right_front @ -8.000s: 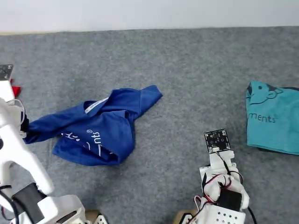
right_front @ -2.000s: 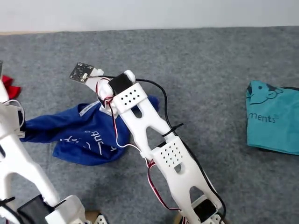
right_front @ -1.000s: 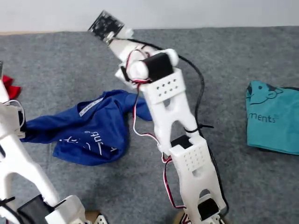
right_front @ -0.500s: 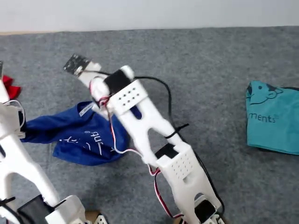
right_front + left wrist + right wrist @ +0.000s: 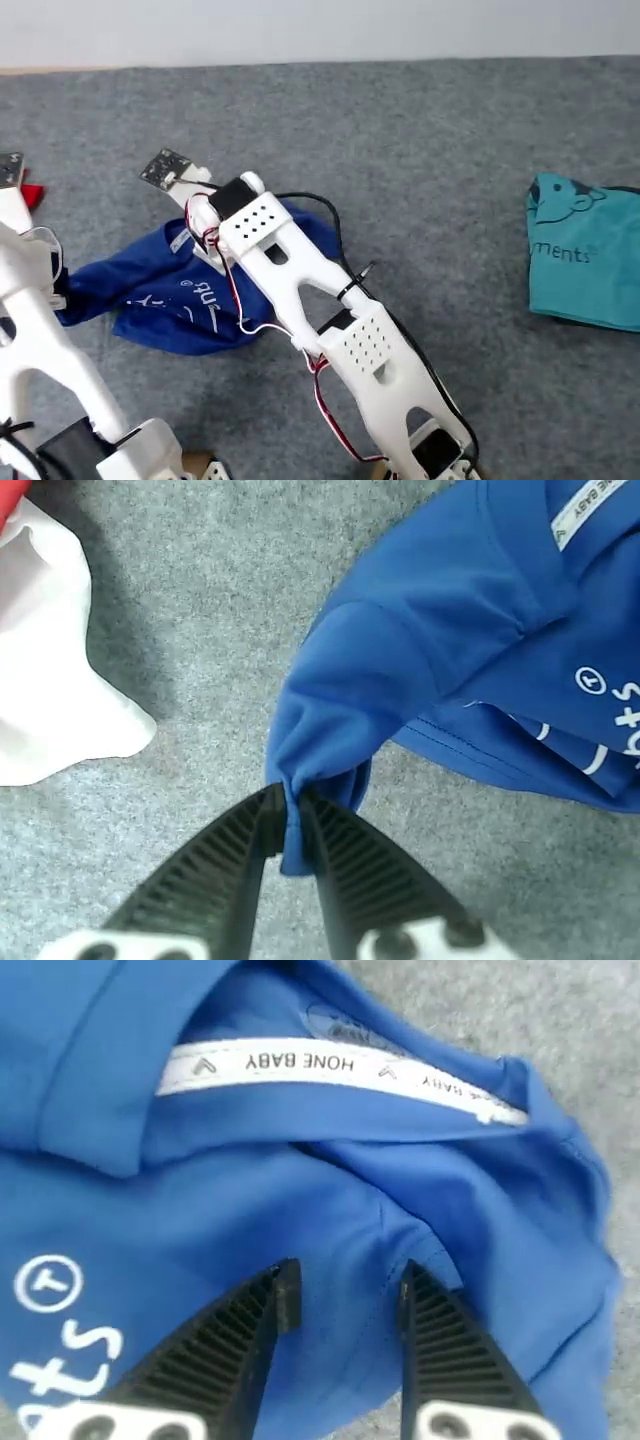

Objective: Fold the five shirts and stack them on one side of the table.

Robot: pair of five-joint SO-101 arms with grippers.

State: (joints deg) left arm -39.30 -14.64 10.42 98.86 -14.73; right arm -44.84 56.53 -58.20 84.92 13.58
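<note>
Blue shirt (image 5: pixel 165 290) lies crumpled on the left half of the grey table (image 5: pixel 430 150), lettering side up. White neck label (image 5: pixel 330 1065) shows at the collar, toward the far side of the heap.

Left gripper (image 5: pixel 287 810): jaws clamped tight on a bunched bit of the blue shirt's left edge, which looks like a sleeve end. The cloth is pinched into a small tuck between the black ribbed fingers (image 5: pixel 225 865). Left arm (image 5: pixel 35 320) stands at the table's left edge.

Right gripper (image 5: pixel 342 1285): jaws parted a moderate way with nothing held, poised over the shirt just near of the collar, blue fabric showing between the fingertips. Cannot tell whether the tips touch the cloth. Right arm (image 5: pixel 310 300) stretches from the near edge diagonally across to the shirt's far middle part.

White cloth (image 5: pixel 45 680) lies just left of the pinched sleeve, with a red scrap (image 5: pixel 33 194) beside it at the table's left edge.

Teal shirt (image 5: pixel 585 250) sits folded at the right edge, well apart from the blue one, with a dark layer showing under its near edge.
</note>
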